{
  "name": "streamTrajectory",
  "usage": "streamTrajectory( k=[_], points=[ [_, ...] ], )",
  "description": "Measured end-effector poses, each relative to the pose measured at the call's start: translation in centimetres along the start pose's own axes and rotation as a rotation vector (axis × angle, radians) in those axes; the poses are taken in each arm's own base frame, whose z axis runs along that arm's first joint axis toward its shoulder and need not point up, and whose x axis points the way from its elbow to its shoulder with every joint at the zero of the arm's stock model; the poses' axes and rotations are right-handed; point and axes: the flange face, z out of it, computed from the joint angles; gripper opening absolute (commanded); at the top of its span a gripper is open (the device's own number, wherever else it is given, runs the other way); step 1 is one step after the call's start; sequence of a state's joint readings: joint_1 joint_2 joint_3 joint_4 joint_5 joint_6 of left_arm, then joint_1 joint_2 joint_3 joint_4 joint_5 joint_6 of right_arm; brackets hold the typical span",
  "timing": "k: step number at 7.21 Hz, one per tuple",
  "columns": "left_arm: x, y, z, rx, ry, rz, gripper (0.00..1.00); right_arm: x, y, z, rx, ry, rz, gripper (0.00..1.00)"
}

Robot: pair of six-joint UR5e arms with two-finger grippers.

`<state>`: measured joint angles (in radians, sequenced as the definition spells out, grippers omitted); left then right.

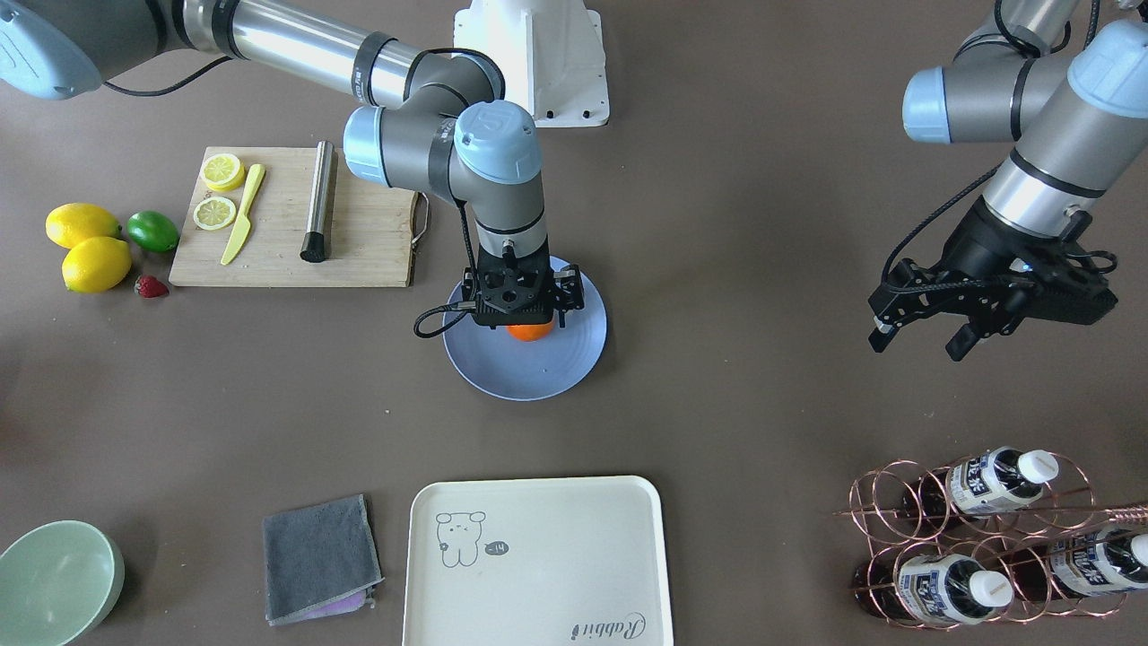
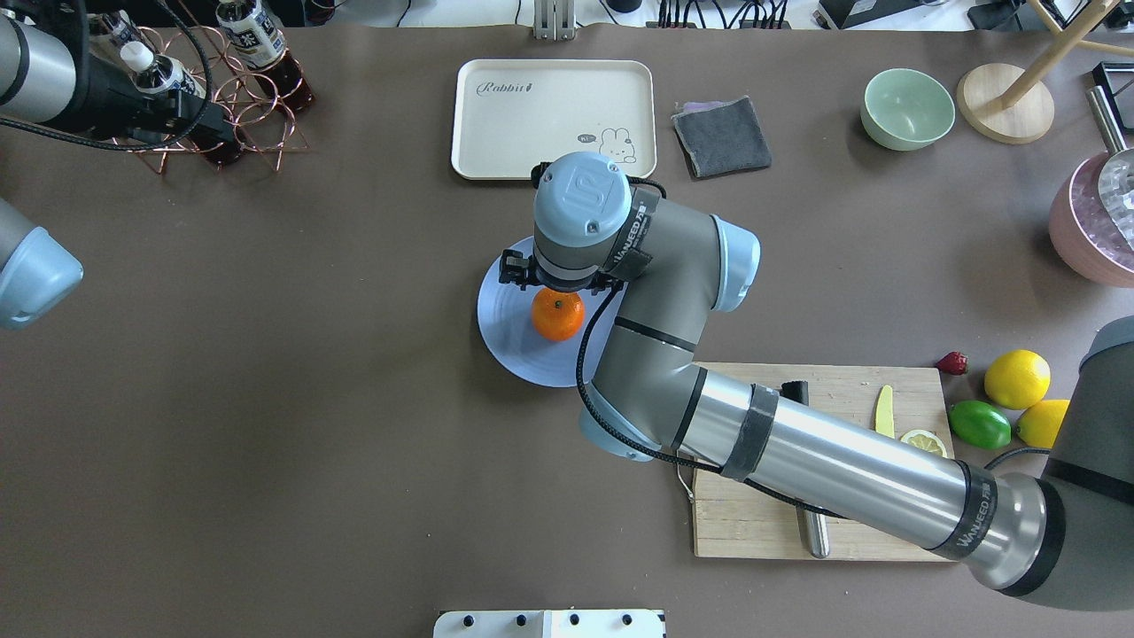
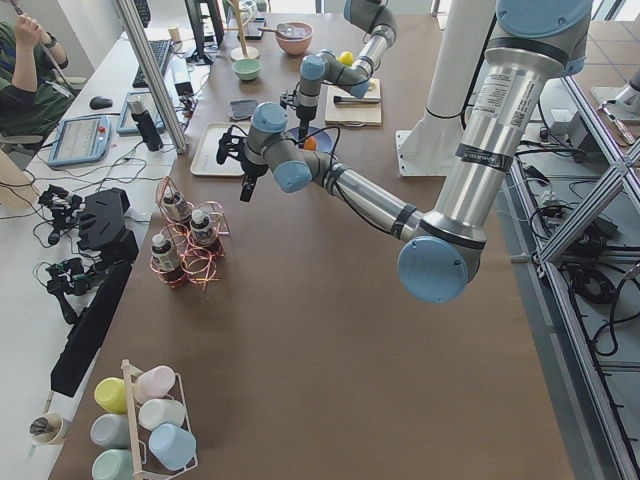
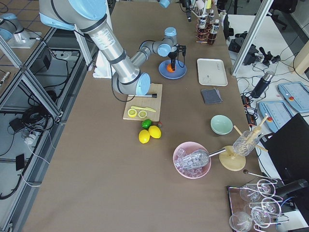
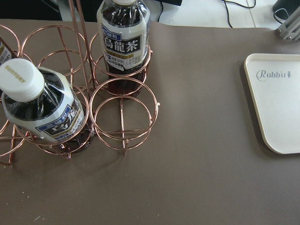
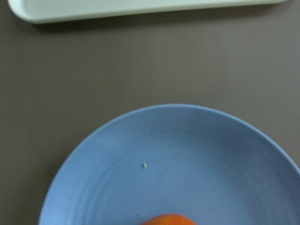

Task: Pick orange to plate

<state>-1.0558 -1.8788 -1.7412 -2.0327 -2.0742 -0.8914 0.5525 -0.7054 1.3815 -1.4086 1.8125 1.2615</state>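
Note:
The orange (image 2: 558, 316) sits on the light-blue plate (image 2: 514, 346), a little to one side of the plate's middle. My right gripper (image 1: 529, 316) hangs straight down over the orange (image 1: 530, 333). Its fingertips are open and do not hold the fruit. Only the orange's top (image 6: 168, 219) shows at the bottom edge of the right wrist view, on the plate (image 6: 140, 187). My left gripper (image 1: 919, 345) hovers open and empty far off, near the bottle rack.
A copper wire rack with bottles (image 1: 978, 538) stands by the left gripper. A cream tray (image 1: 538, 561), grey cloth (image 1: 318, 556) and green bowl (image 1: 54, 583) lie beyond the plate. The cutting board (image 1: 359, 242), lemons (image 1: 90, 251) and lime (image 1: 152, 231) are beside the right arm.

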Motion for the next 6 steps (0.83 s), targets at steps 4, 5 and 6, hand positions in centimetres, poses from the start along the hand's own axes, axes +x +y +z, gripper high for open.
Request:
streamTrajectory(
  k=[4, 5, 6],
  points=[
    [-4.5, 3.2, -0.1, -0.010, -0.021, -0.011, 0.98, 9.1, -2.5, -13.6, -0.053, 0.036, -0.007, 1.00],
    [-5.7, 3.7, -0.2, -0.014, -0.031, -0.021, 0.98, 15.0, -3.5, -14.4, -0.054, 0.069, -0.061, 1.00],
    [-7.1, 4.0, -0.5, -0.014, -0.044, -0.036, 0.98, 21.8, -5.6, -15.0, -0.070, 0.100, -0.122, 1.00]
  ],
)
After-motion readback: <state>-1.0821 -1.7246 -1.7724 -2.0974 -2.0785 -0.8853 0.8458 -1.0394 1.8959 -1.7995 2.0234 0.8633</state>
